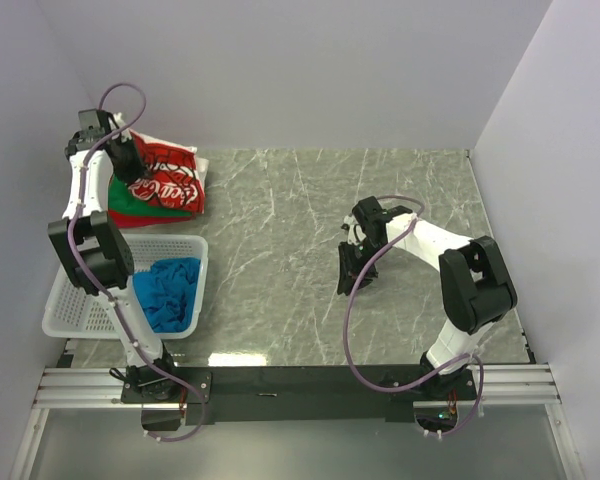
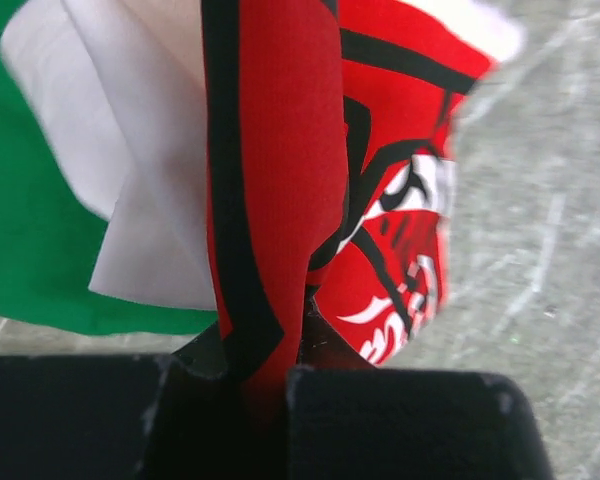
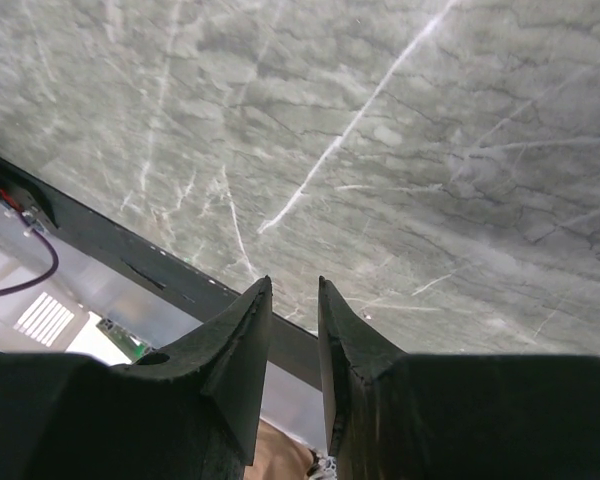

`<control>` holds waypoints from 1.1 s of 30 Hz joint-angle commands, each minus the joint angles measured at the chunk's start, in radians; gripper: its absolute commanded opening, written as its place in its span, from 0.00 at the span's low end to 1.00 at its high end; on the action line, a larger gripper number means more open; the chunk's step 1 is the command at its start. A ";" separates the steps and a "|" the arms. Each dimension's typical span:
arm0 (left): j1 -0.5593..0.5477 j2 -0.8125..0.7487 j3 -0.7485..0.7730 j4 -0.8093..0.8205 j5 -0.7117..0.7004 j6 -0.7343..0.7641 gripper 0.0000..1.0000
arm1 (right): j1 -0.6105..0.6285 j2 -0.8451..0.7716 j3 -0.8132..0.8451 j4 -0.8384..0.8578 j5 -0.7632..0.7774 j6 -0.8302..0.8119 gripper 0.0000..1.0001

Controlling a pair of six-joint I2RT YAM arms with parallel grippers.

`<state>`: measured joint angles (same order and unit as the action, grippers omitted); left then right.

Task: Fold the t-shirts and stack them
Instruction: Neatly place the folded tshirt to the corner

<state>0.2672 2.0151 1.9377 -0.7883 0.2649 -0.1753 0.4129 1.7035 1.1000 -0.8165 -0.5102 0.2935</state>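
Red printed cloth from the white and red shirt [image 2: 280, 180] is pinched tight in the left gripper [image 2: 265, 375], at the far left corner of the desk [image 1: 300, 200]. This shirt lies on the green shirt [image 2: 20, 200]. The blue shirt [image 1: 168, 290] sits in the white basket [image 1: 70, 312]. The right gripper [image 3: 294, 300] hangs over bare desk, its jaws a little apart, holding nothing.

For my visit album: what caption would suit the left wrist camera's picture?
Left gripper pinching a fold of the red-print shirt, green shirt and marble table beyond.
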 commanded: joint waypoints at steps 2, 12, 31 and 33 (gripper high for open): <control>0.032 0.046 0.030 0.029 -0.015 0.042 0.00 | 0.007 -0.016 -0.014 -0.001 -0.004 -0.017 0.33; 0.125 0.112 0.047 0.029 -0.116 0.063 0.00 | 0.009 -0.018 -0.012 -0.016 0.006 -0.014 0.33; 0.124 -0.119 -0.192 0.193 -0.161 -0.018 0.99 | 0.020 -0.061 0.072 -0.039 -0.008 -0.001 0.58; 0.124 -0.200 -0.241 0.219 -0.222 -0.035 0.99 | 0.020 -0.067 0.084 -0.049 -0.004 -0.004 0.60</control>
<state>0.3878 1.9713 1.7252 -0.6445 0.1116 -0.1848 0.4278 1.6897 1.1305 -0.8513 -0.5072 0.2951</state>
